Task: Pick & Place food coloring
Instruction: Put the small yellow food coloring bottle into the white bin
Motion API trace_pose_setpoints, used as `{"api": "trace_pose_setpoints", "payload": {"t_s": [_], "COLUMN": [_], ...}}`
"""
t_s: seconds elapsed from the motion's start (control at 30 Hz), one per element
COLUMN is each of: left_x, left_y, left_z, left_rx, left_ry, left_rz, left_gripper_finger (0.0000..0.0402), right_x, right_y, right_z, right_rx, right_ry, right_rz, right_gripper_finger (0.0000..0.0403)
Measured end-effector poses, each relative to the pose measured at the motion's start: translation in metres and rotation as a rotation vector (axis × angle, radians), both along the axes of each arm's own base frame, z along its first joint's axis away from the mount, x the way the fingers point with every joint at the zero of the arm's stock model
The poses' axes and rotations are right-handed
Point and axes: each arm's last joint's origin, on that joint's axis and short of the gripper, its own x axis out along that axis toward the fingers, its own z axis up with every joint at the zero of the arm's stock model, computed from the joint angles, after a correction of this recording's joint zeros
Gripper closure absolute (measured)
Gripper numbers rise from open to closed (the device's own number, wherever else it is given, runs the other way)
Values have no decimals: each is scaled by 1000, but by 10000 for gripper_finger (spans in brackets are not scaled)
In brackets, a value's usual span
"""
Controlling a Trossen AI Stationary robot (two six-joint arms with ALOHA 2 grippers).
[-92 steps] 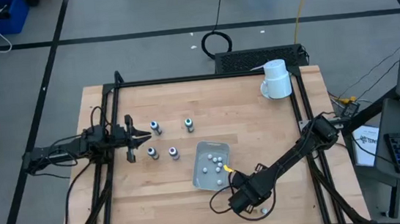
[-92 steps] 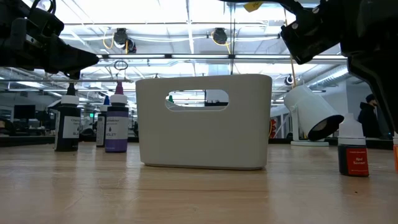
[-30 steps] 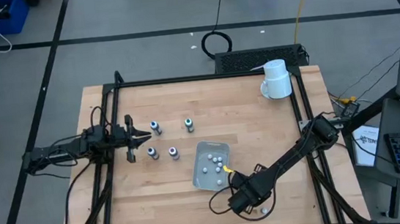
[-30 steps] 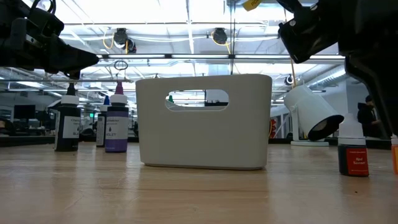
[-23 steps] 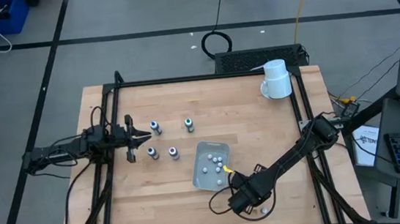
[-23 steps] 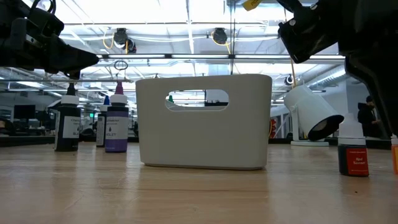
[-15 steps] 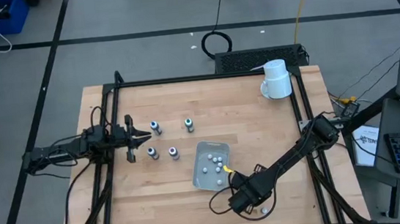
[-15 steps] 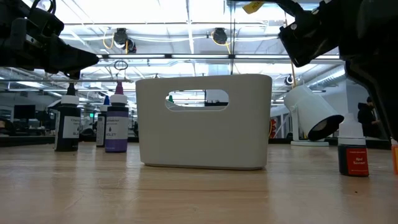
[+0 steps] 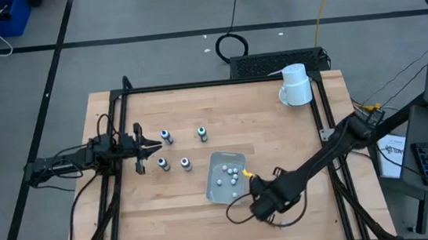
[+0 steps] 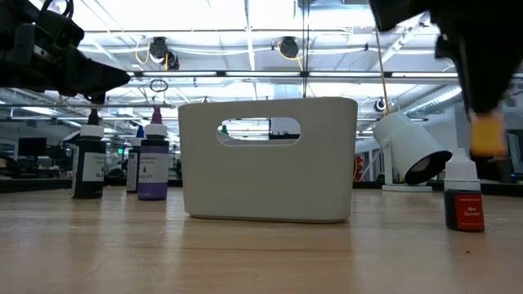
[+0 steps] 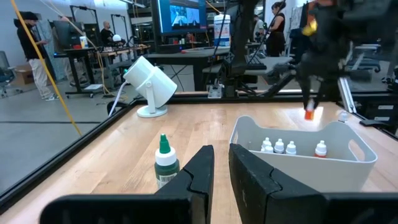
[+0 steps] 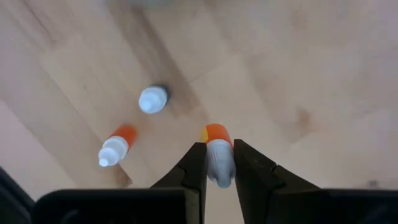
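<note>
My right gripper (image 9: 268,203) hangs near the table's front edge, shut on a small orange food coloring bottle (image 12: 217,149) with a white cap; it also shows in the low view (image 10: 488,135). The white bin (image 9: 226,177) beside it holds several bottles. Two more bottles are on the table under the gripper: both upright (image 12: 152,99). Several dark-capped bottles (image 9: 166,136) stand in front of my left gripper (image 9: 152,147), which is slightly open and empty at the table's left. One of them shows green in the left wrist view (image 11: 165,163). My right gripper pinches the orange bottle between its two fingers at the white cap end (image 12: 219,163). The fingers point down from above. The bottle hangs upright below them, its orange body (image 12: 216,133) lowest, lifted clear of the table.
A white lamp stands at the far right corner. A red-labelled bottle (image 10: 463,200) stands at the near right. Bare wood lies between the bin and the lamp.
My right gripper has gone up with the orange bottle and a little toward the table's right edge. The bottle, which stood on the table, is now lifted clear. The fingers have closed on it.
</note>
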Motion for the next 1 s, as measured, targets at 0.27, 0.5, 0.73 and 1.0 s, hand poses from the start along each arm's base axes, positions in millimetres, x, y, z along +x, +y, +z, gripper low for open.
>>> {"api": "trace_pose_setpoints", "payload": {"t_s": [0.27, 0.5, 0.73, 1.0], "left_x": [0, 0, 0, 0], "left_y": [0, 0, 0, 0], "left_z": [0, 0, 0, 0], "left_rx": [0, 0, 0, 0], "left_ry": [0, 0, 2, 2], "left_rz": [0, 0, 0, 0], "left_gripper_finger": [344, 344, 344, 344], "right_x": [-2, 32, 63, 106], "right_y": [-40, -79, -99, -122], "right_z": [60, 68, 99, 120], "right_rx": [-37, 25, -38, -55], "right_ry": [-263, -378, -338, -223], "right_rz": [57, 211, 323, 370], "right_gripper_finger": [357, 356, 356, 356]}}
